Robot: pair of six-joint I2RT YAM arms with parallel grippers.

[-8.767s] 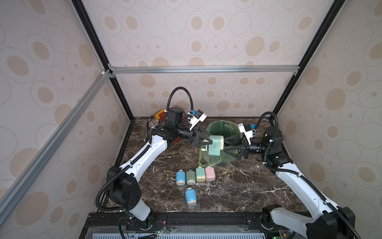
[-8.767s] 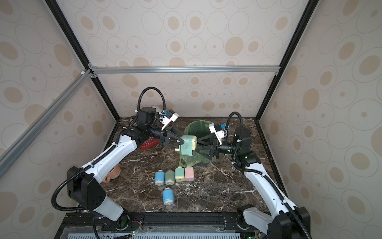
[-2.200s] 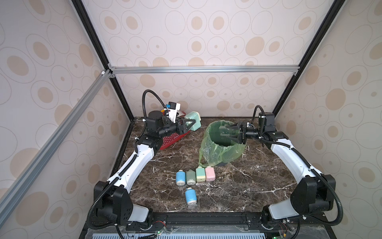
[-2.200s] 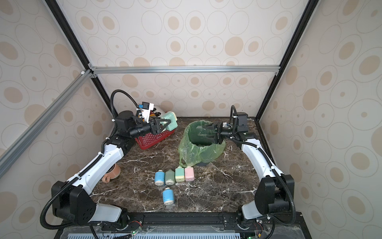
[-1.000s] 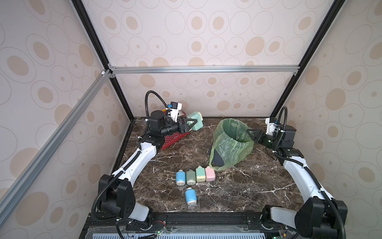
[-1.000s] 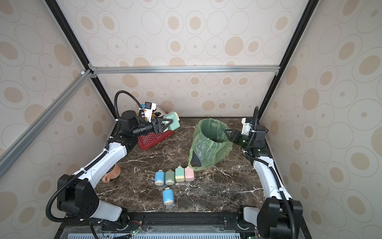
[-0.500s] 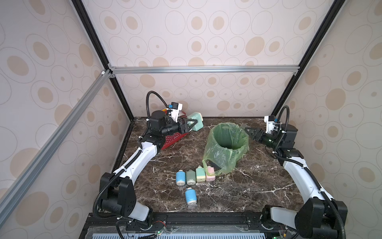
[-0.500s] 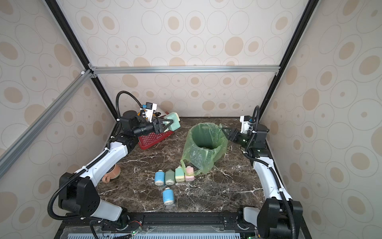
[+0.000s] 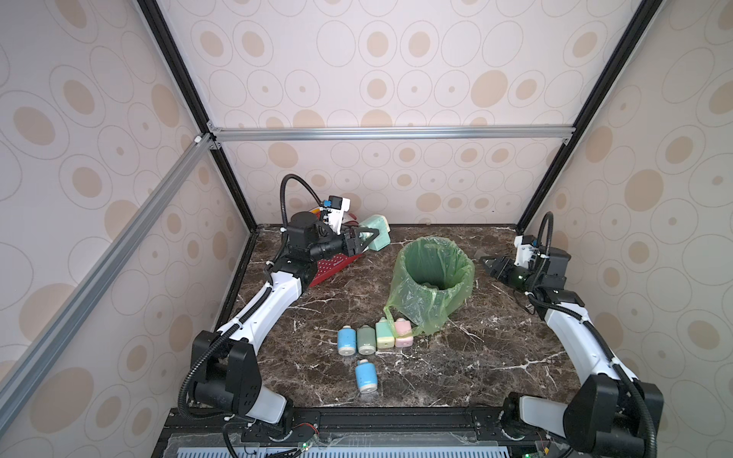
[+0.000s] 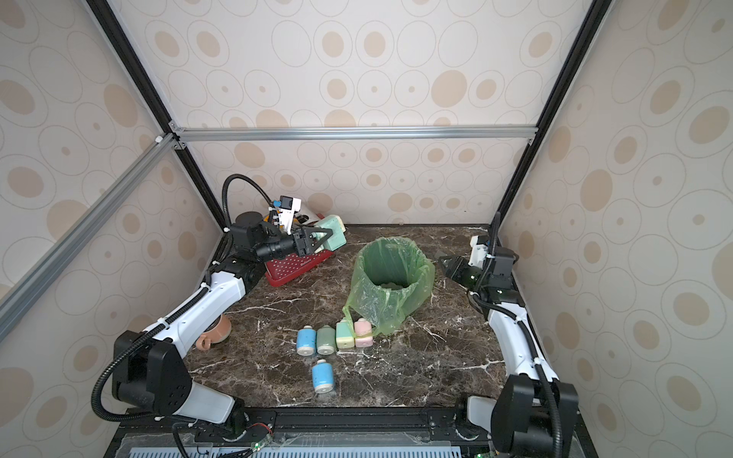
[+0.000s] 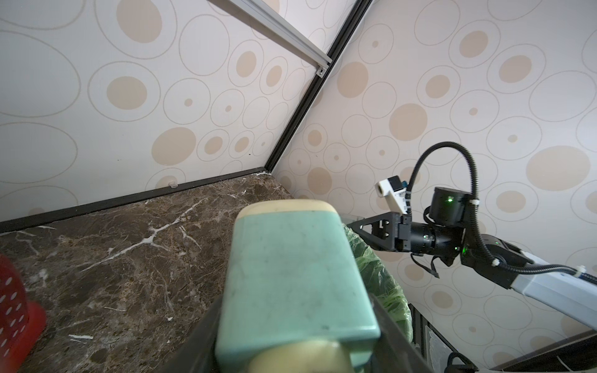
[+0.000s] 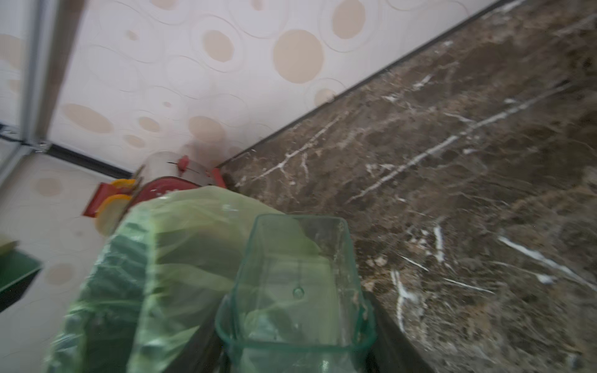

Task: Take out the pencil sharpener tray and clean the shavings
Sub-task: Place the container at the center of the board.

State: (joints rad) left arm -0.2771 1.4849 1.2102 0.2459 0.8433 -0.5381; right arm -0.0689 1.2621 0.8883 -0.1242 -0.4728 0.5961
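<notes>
Two grips were in place at this moment. Your left gripper (image 9: 363, 240) was clamped on the mint-green pencil sharpener (image 9: 377, 234), holding it tilted in the air at the back left of the marble tabletop (image 9: 476, 357), above the red basket (image 9: 337, 265). The left wrist view showed the sharpener (image 11: 290, 274) filling the space between the jaws.

Your right gripper (image 9: 486, 262) was closed on the clear tray (image 12: 297, 284), out of the sharpener and well apart from it. You had it just beside the rim of the bin (image 9: 420, 305) lined with a green bag, on the robot's right side, not over the opening. A few pale flecks clung to the tray's wall in the right wrist view, which was blurred.

Near the front of the bin lay a row of four small bottle-shaped items (image 9: 384, 335), the pink one touching the bag's loose edge. A fifth, blue item (image 9: 365, 376) lay alone, nearer the front edge. In a top view, a peach cup (image 10: 212, 335) sat partly hidden under your left arm.
</notes>
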